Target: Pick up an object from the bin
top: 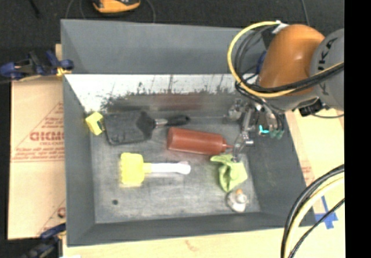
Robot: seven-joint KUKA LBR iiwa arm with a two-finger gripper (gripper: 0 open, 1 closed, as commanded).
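Grey bin. Red-brown bottle lies mid-bin, narrow end toward the tool. Tool sits right side, just above a green leafy thing. Tool opening: can't tell. Green thing looks soft, light, floppy, so pinch its bunched top. Bottle likely rigid, slick. No readable labels.

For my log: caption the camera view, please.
Gripper over a floppy green thing beside a red bottle in the grey bin.

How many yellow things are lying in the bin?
2. A small yellow block lies by the left wall of the bin; a yellow-headed brush with a white handle lies nearer the front. The arm may hide others at the right.
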